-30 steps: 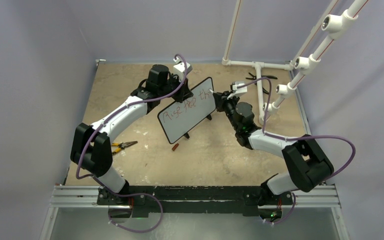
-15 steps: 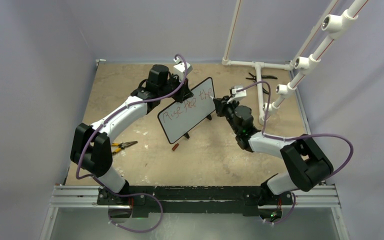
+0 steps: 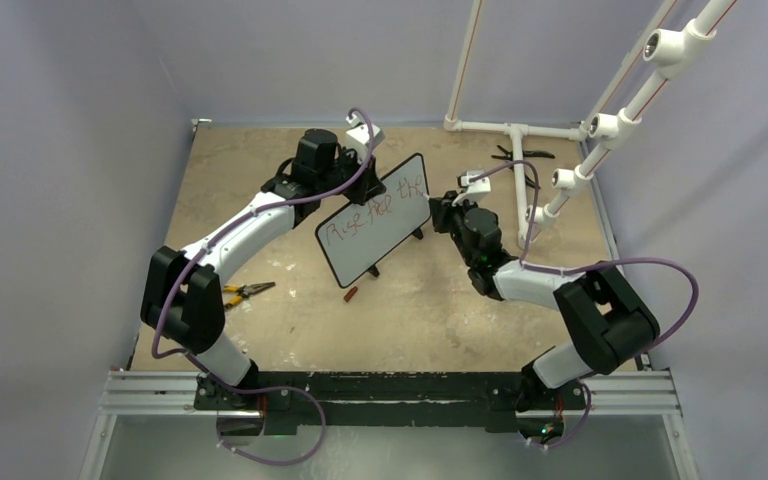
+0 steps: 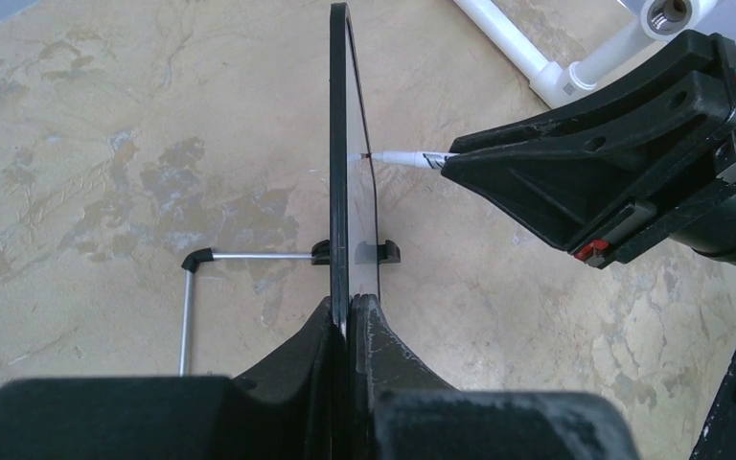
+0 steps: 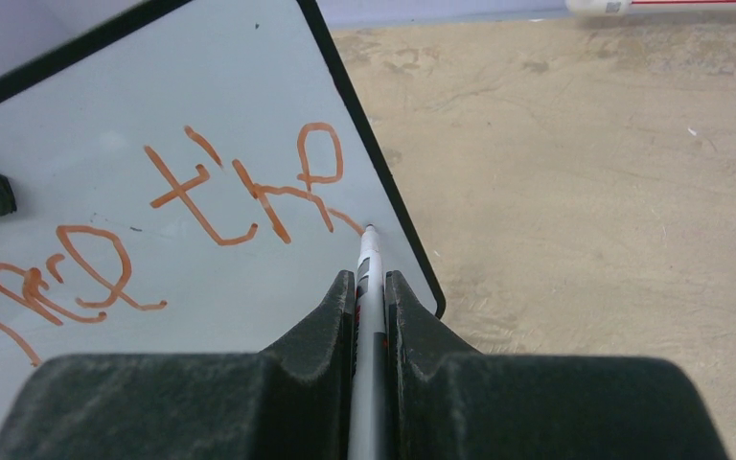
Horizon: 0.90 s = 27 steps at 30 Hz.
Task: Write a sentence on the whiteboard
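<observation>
At left, the whiteboard (image 3: pixel 378 238), standing mid-table, is clamped at its edge by the shut left gripper (image 4: pixel 350 309); the sentence (image 5: pixel 240 192) is judged part-written, one red line down; a marker (image 5: pixel 370 257), tip touching, is gripped by the closed right gripper (image 5: pixel 371 284).

Robotics lab test cell: left arm (image 3: pixel 250 225) and right arm (image 3: pixel 530 282) mounted along an aluminium rail (image 3: pixel 390 392), scuffed tan tabletop (image 3: pixel 440 320) boxed by plain lavender walls (image 3: pixel 60 150), white PVC pipe frame (image 3: pixel 516 150) at right, pliers (image 3: pixel 243 292) lying loose.
</observation>
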{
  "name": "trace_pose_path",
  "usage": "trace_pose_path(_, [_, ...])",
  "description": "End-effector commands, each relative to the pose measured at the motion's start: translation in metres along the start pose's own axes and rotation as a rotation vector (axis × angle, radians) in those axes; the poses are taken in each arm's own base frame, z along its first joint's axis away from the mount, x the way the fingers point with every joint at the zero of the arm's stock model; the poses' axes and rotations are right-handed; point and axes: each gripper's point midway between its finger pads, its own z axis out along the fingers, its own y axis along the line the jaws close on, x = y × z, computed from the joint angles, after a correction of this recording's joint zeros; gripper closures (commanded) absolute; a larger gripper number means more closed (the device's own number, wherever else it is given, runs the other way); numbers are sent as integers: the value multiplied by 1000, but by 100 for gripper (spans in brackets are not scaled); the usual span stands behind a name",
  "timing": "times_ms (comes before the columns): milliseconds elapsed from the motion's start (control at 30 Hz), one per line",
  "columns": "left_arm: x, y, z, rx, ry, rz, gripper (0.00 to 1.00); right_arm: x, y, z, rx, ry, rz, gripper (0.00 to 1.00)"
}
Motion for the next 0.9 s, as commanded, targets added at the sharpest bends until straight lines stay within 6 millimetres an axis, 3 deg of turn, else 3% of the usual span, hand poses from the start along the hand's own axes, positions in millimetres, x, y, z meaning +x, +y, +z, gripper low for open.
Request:
trace_pose_path(0, [2,1,-6,-8,0,50,100,-31,8,12,0,-88,25,100])
trace_pose_path(267, [0,1,-7,-11,-5,52,100,-37,5,15,24,-109,23,100])
trace_pose_path(533, [-2,2,-8,-21,-10,40,100,-46,9,5,-3,-114,17,100])
trace_pose_path(600, [-4,3,-10,-33,-17,37,89,-51,11,-4,-16,-120,19,100])
trace_pose_path(733, [-14,5,-17,-61,-40,33,54,-56,20,-30,-96,-105,-6,100])
trace_pose_path(867, [-32,9,-35,-82,-93,21,36,-54,36,-58,-221,-74,-16,100])
